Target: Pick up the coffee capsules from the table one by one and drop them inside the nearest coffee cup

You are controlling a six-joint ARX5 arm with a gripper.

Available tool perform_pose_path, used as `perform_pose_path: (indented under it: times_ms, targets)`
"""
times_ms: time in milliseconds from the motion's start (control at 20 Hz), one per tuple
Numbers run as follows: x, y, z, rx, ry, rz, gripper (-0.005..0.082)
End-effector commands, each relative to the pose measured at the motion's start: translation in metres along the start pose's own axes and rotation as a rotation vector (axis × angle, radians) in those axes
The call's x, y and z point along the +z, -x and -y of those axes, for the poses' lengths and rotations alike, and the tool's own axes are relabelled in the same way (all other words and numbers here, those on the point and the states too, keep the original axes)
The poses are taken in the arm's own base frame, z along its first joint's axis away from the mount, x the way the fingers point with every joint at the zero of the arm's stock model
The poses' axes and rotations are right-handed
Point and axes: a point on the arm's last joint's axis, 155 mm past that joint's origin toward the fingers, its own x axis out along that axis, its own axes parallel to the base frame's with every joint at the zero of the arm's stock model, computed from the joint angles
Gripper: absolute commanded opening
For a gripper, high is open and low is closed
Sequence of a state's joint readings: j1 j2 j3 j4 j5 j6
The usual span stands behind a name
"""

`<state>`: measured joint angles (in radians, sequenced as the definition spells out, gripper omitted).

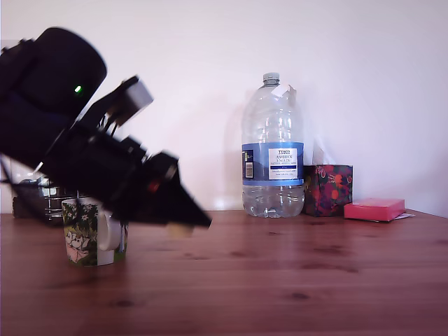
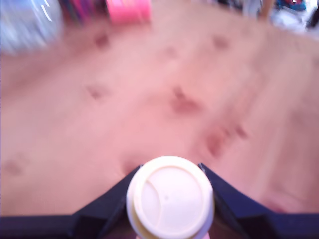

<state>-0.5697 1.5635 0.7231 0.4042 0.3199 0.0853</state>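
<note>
Arm tilted down, claw (image 2: 170,199) clamped (blurred)

A plain pale wall (image 1: 350,63) fills the background, evenly lit by soft light. The reddish-brown wooden desk (image 1: 280,273) shows grain and dark knots. Along its far edge, against the wall, stand a large clear water bottle (image 1: 272,147) with a blue label, a dark floral tissue box (image 1: 327,190) just beside it, and a flat pink box (image 1: 374,208) toward the exterior view's right.
</note>
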Motion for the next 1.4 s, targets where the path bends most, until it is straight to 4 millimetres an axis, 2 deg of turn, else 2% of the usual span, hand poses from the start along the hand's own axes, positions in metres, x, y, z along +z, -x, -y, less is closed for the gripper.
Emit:
perform_pose_path:
  times_ms: [0, 100, 250, 350, 450, 600, 850, 1150, 1200, 1250, 1350]
  targets:
    - [0.008, 0.009, -0.024, 0.073, -0.032, -0.003, 0.023]
    - [0.004, 0.019, -0.056, 0.157, -0.031, -0.041, 0.023]
    - [-0.014, 0.038, -0.101, 0.253, 0.027, -0.093, 0.023]
    - [-0.024, 0.049, -0.122, 0.297, 0.067, -0.114, 0.023]
    - [-0.03, 0.057, -0.135, 0.324, 0.121, -0.122, 0.023]
    - [-0.034, 0.058, -0.134, 0.308, 0.147, -0.13, 0.023]
    - [-0.061, 0.061, -0.125, 0.293, 0.204, -0.234, 0.023]
    - [-0.062, 0.061, -0.126, 0.293, 0.207, -0.236, 0.0237]
    - [-0.061, 0.061, -0.126, 0.294, 0.206, -0.234, 0.0258]
    - [-0.061, 0.061, -0.126, 0.293, 0.202, -0.234, 0.0341]
    - [-0.061, 0.062, -0.127, 0.297, 0.201, -0.233, 0.0651]
